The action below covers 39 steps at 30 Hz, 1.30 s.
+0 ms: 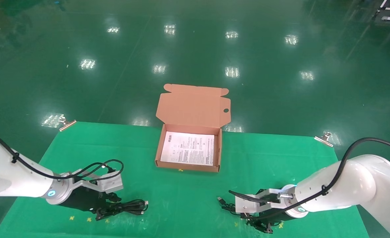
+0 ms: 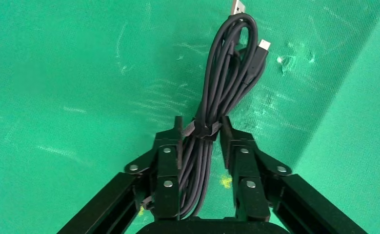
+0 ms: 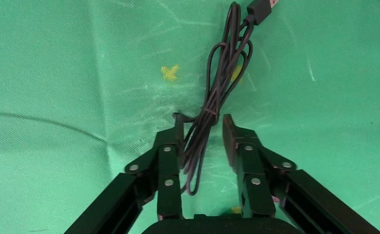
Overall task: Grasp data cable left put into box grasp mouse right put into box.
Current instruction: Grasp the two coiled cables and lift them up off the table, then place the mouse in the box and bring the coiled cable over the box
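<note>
I saw print on the white sheet (image 1: 188, 148) in the box (image 1: 187, 167), but could read none.

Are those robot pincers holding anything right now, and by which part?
The left pincer straddles the data cable at its tied middle; the right pincer straddles the mouse cord. Neither grips yet.

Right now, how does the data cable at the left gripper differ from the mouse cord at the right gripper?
The data cable is a thick bundle of many loops cinched by a strap; the mouse cord is a thinner, looser hank. The data cable nearly fills the left gripper gap; the mouse cord leaves room in the right gripper. Both are black, lying on green cloth between open fingers.
</note>
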Available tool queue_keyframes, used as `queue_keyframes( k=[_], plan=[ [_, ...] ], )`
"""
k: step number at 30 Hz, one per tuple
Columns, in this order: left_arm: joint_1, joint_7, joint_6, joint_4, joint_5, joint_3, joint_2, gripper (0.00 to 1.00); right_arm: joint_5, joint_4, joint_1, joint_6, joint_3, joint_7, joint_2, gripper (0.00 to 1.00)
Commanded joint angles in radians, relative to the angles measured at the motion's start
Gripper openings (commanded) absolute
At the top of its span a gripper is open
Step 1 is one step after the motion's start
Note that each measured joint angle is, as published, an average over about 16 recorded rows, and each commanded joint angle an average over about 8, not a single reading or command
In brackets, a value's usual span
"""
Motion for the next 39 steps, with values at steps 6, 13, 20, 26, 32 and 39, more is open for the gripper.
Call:
queue_keyframes(
  k=[6, 13, 20, 26, 32, 39],
  plan=[
    [0.0, 0.0, 0.001, -0.001, 0.0, 0.0, 0.0, 0.0, 0.0, 0.001, 0.0, 0.0, 0.0, 0.0, 0.0, 0.0],
    [0.001, 0.0, 0.0, -0.002, 0.001, 0.0, -0.001, 0.0, -0.001, 0.001, 0.001, 0.0, 0.0, 0.001, 0.001, 0.0],
    [-0.006, 0.017, 0.006, -0.017, -0.001, -0.001, -0.008, 0.0, 0.0, 0.002, 0.001, 0.0, 0.001, 0.001, 0.001, 0.0],
    [-0.023, 0.082, 0.044, -0.116, -0.017, -0.011, -0.07, 0.0, 0.003, 0.046, 0.033, 0.016, 0.024, 0.035, 0.043, 0.0],
    [-0.027, 0.082, 0.055, -0.283, -0.039, -0.034, -0.154, 0.0, -0.056, 0.2, 0.117, 0.054, 0.069, 0.166, 0.153, 0.0],
    [-0.009, 0.008, -0.026, -0.557, -0.036, -0.067, -0.222, 0.0, -0.188, 0.346, 0.235, 0.099, 0.111, 0.284, 0.197, 0.0]
  ],
)
